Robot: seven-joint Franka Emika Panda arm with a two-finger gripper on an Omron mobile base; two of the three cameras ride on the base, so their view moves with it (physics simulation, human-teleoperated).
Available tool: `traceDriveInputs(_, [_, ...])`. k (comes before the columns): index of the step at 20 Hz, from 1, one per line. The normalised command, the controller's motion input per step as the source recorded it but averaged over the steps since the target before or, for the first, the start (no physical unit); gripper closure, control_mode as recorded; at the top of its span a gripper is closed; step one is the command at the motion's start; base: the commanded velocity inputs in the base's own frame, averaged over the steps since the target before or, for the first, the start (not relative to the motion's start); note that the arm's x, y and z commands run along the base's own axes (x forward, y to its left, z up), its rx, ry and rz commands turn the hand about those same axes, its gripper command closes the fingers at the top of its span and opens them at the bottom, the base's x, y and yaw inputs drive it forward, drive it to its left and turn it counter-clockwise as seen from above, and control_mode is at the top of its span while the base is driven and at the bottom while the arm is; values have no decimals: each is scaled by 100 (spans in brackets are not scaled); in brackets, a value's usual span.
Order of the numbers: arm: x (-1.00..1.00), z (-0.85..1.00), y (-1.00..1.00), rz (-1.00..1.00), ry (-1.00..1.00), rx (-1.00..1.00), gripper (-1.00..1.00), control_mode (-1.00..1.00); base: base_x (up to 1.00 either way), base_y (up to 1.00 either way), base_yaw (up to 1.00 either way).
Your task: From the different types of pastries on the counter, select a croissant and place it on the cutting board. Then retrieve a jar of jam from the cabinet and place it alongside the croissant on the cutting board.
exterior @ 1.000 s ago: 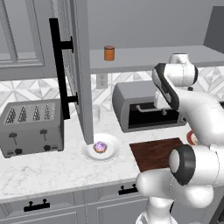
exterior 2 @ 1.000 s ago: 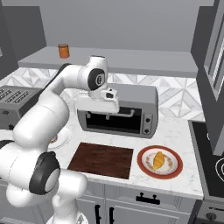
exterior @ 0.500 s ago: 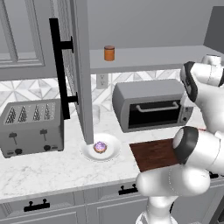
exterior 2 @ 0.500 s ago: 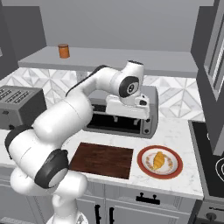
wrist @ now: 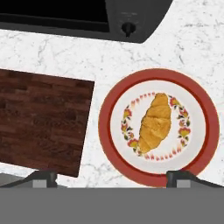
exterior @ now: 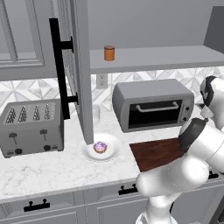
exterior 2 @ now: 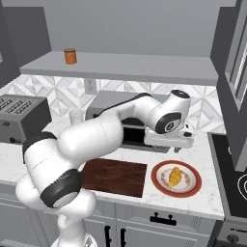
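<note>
The small golden-orange ridged crescent croissant (wrist: 155, 123) lies on a red-rimmed, flower-patterned round plate (wrist: 202, 135), beside the dark reddish-brown wooden cutting board (wrist: 39, 122); the pincer (wrist: 113, 177) stands spread apart above.

Wood-grain cutting board (wrist: 41, 122); marble-look counter (wrist: 65, 52); glossy plate (wrist: 205, 131).

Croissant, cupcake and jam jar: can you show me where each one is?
Croissant (wrist: 155, 124), hand view, middle of its golden body.
Cupcake (exterior: 100, 147), left base view, purple frosting on top.
Jam jar (exterior 2: 70, 56), right base view, orange side of the jar.
</note>
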Motion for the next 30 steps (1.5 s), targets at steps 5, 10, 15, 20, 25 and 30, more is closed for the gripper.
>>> traceDriveInputs(5, [0,-27,-47,6,3,-16,-100,-100,0,0,0])
traceDriveInputs(10, [-2,-28,-2,0,0,0,-100,-100,0,0,0])
traceDriveInputs(15, [15,-75,-27,0,-2,-1,-100,-100,0,0,0])
traceDriveInputs(20, [59,-4,-17,0,2,-1,-100,-100,0,0,0])
traceDriveInputs(25, [-2,-35,-5,0,3,5,-100,-100,0,0,0])
traceDriveInputs(30, [0,-45,-12,0,0,9,-100,-100,0,0,0])
